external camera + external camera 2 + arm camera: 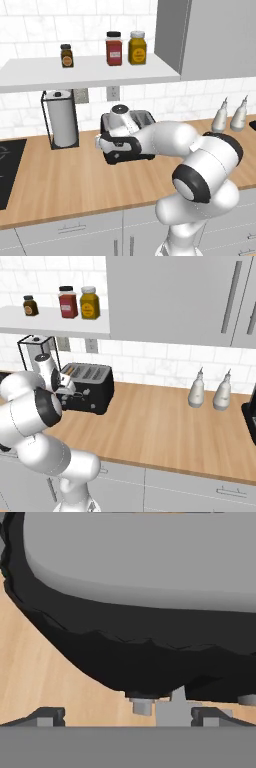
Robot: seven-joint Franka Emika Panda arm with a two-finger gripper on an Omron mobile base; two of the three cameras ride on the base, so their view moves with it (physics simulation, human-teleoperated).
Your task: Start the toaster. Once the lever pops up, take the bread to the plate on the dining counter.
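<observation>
The arm is glossy white, built of fat rounded segments like swollen tubes, with black bands wrapping each joint and a round dark cap with a paler grey centre on the nearest elbow. Just behind the pincer (102, 142) sits a blocky black-and-white hand. The pincer's two small fingertips (47, 716) are dark grey, flat and angular, standing wide apart.

Light was even and bright, flat as rendering gives, with no glare. No shadow lay beneath the shelf (90, 75) on the tiled wall. Edges looked slightly soft and pixelated in both base views. In the hand view the toaster (140, 657) loomed close, dark and coarsely faceted.
</observation>
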